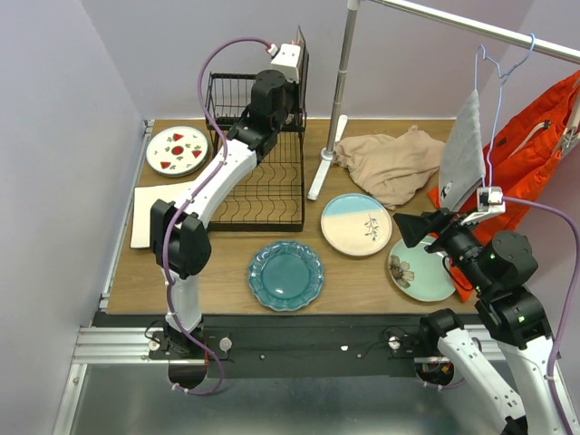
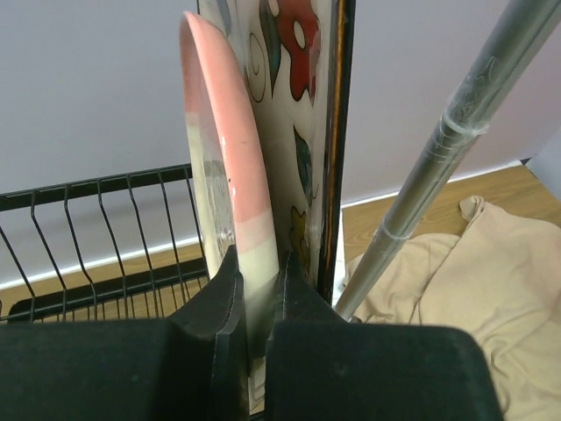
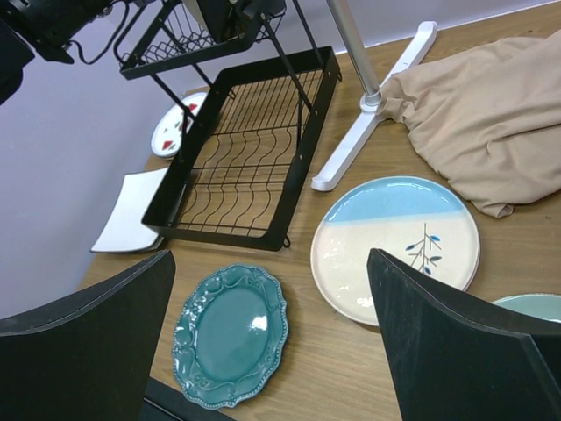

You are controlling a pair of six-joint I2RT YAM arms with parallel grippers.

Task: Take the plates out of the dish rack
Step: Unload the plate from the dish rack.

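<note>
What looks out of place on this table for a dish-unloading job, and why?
A crumpled beige cloth lies heaped on the table by the clothes-rail foot, close beside the cream-blue plate. An orange garment bunches at the right edge. Laundry among the dishes looks odd.

1. Pale lilac walls (image 1: 54,136) enclose a wooden table (image 1: 353,281).
2. A metal clothes rail (image 1: 343,91) rises from a white foot (image 1: 323,168) at the back.
3. Beige cloth (image 1: 390,163) lies beside it; orange fabric (image 1: 535,136) is at the right.
</note>
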